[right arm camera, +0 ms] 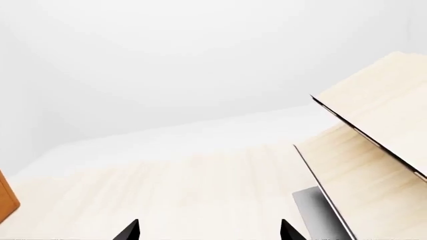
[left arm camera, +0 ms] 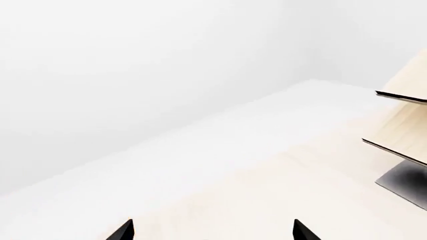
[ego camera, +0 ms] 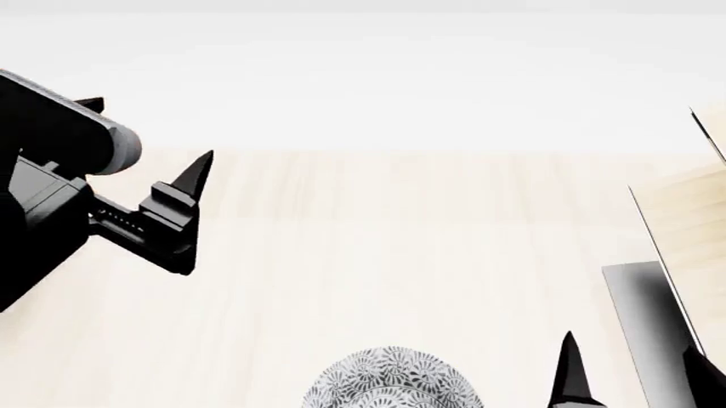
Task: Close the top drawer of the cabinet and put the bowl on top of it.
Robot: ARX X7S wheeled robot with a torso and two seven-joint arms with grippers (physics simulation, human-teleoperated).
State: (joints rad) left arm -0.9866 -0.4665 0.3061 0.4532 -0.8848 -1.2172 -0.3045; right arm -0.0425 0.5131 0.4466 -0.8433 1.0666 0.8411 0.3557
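The bowl (ego camera: 392,382), white with a fine grey floral pattern, sits at the near edge of the head view, cut off by the frame. My right gripper (right arm camera: 210,231) is open and empty; its fingertips (ego camera: 567,361) rise just right of the bowl. My left gripper (left arm camera: 213,231) is also open with nothing between its fingers (ego camera: 182,195), held up at the far left, well away from the bowl. Only a sliver of the orange-brown cabinet (right arm camera: 5,201) shows in the right wrist view. The top drawer is out of view.
Everything stands on a pale wooden table (ego camera: 375,255) with a white wall behind it. A pale plywood structure (right arm camera: 380,125) with a dark grey base (ego camera: 641,323) stands at the right, close to my right gripper.
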